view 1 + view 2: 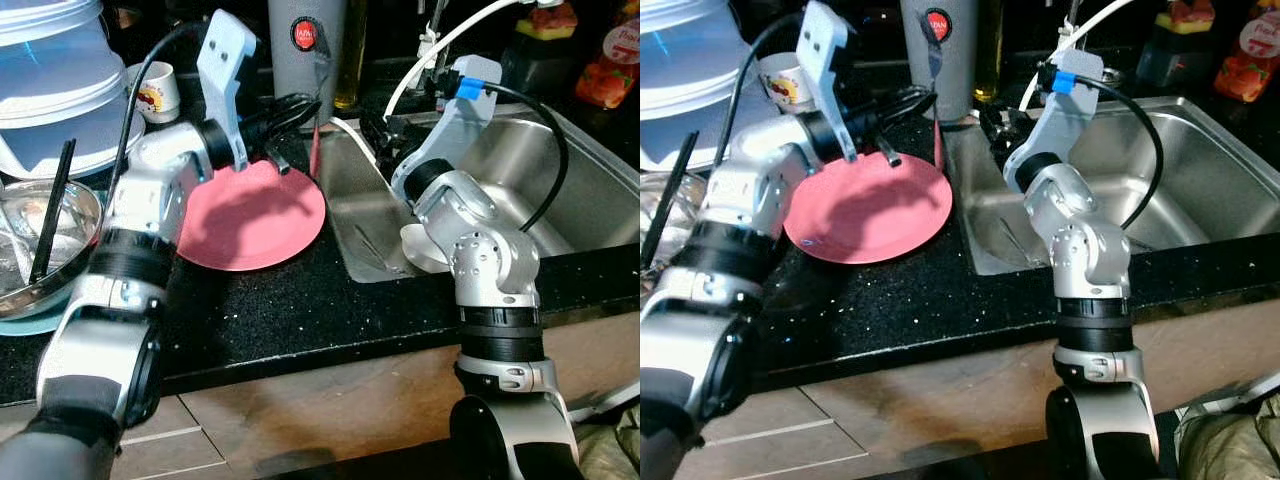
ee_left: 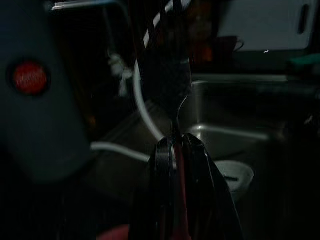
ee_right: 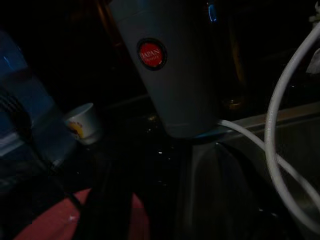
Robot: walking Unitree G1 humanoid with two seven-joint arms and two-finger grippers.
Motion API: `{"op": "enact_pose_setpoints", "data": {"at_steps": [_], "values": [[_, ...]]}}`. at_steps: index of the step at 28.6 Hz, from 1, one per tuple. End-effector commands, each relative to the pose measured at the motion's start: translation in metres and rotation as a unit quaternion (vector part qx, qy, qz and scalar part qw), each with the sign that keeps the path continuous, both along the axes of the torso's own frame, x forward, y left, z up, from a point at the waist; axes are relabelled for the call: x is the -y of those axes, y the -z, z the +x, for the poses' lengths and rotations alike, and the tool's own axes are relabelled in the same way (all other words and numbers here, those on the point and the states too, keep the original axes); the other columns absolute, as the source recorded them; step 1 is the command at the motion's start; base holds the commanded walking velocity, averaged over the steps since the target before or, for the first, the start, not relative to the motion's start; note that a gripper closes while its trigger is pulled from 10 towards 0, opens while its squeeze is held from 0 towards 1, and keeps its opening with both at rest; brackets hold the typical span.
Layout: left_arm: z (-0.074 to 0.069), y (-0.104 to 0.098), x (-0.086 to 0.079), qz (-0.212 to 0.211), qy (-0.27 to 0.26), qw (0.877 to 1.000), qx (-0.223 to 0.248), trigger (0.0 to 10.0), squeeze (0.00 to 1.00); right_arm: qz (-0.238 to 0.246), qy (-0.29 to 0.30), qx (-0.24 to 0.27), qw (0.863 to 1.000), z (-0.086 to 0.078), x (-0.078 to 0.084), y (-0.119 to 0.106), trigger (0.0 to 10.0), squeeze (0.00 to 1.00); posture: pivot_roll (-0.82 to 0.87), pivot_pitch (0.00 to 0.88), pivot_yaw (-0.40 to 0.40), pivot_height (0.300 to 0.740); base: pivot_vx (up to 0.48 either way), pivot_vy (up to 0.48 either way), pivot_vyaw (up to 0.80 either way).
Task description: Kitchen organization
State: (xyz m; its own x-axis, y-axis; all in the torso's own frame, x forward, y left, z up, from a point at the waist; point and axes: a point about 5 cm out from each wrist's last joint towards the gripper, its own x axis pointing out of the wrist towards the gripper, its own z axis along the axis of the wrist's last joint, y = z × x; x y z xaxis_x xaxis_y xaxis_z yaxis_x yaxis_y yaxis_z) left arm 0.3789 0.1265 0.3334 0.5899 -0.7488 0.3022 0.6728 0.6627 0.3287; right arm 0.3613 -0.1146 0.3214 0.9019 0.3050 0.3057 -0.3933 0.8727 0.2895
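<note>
My left gripper (image 1: 303,107) hovers over the far edge of a pink plate (image 1: 250,215), beside the sink (image 1: 575,180). It is shut on a fork (image 1: 321,68), held upright with the tines up and its red handle hanging down. In the left wrist view the black fingers (image 2: 162,155) clamp the fork's neck just below the tines (image 2: 166,82). My right gripper (image 1: 372,128) reaches to the sink's back left corner, near a grey tumbler (image 1: 305,40); its fingers are too dark to read.
A white bowl (image 1: 422,250) lies in the sink behind my right arm. A metal bowl (image 1: 70,215) with a black stick stands at the left, below stacked plastic containers (image 1: 50,80). A white cup (image 1: 157,90), a white hose (image 1: 440,45) and bottles (image 1: 612,55) line the back.
</note>
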Motion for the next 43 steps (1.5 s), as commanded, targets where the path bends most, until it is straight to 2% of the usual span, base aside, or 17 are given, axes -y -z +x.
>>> {"op": "enact_pose_setpoints", "data": {"at_steps": [1,4,13,14,17,21,31,32,33,43], "values": [[-0.003,0.004,0.003,0.007,-0.005,1.000,0.000,0.0,0.09,0.016,-0.016,0.013,1.000,-0.004,-0.005,-0.009,10.0,1.00,0.02,0.127,0.005,0.740,0.000,0.000,0.00],[-0.005,0.011,0.004,0.006,-0.014,1.000,-0.005,0.0,0.09,0.019,-0.037,0.024,0.999,-0.008,-0.009,-0.015,10.0,1.00,0.02,0.125,0.008,0.740,0.000,0.000,0.00],[-0.007,0.010,0.006,0.002,-0.011,1.000,-0.007,0.0,0.04,0.016,-0.092,0.083,0.992,-0.023,-0.026,-0.031,10.0,1.00,0.02,0.122,0.007,0.740,0.000,0.000,0.00],[-0.008,0.010,0.007,0.000,-0.008,1.000,-0.008,0.0,0.00,0.006,-0.101,0.092,0.991,-0.026,-0.030,-0.032,10.0,0.00,0.02,0.122,0.007,0.740,0.000,0.000,0.00],[-0.009,0.010,0.008,-0.004,-0.009,1.000,-0.010,0.0,0.00,0.008,-0.125,0.111,0.986,-0.033,-0.036,-0.036,10.0,0.00,0.03,0.124,0.012,0.740,0.000,0.000,0.00],[-0.010,0.011,0.008,-0.005,-0.010,1.000,-0.013,0.0,0.00,0.015,-0.132,0.120,0.984,-0.036,-0.036,-0.039,10.0,0.00,0.02,0.125,0.015,0.740,0.000,0.000,0.00],[-0.011,0.011,0.014,0.000,-0.003,1.000,-0.012,0.0,0.00,-0.025,-0.143,0.135,0.980,-0.041,-0.045,-0.036,10.0,0.00,0.02,0.123,0.013,0.740,0.000,0.000,0.00],[-0.012,0.010,0.016,0.002,0.002,1.000,-0.009,3.6,0.00,-0.035,-0.139,0.136,0.980,-0.041,-0.046,-0.034,10.0,0.00,0.02,0.123,0.013,0.740,0.000,0.000,0.00],[-0.014,0.010,0.019,0.005,0.009,1.000,-0.004,10.0,0.00,-0.050,-0.134,0.135,0.980,-0.040,-0.047,-0.032,10.0,0.00,0.02,0.123,0.013,0.740,0.000,0.000,0.00],[-0.021,0.007,0.026,0.003,0.035,0.999,0.016,10.0,0.00,-0.058,-0.111,0.121,0.985,-0.034,-0.045,-0.026,10.0,0.00,0.03,0.104,0.009,0.740,0.000,0.000,0.00]]}}
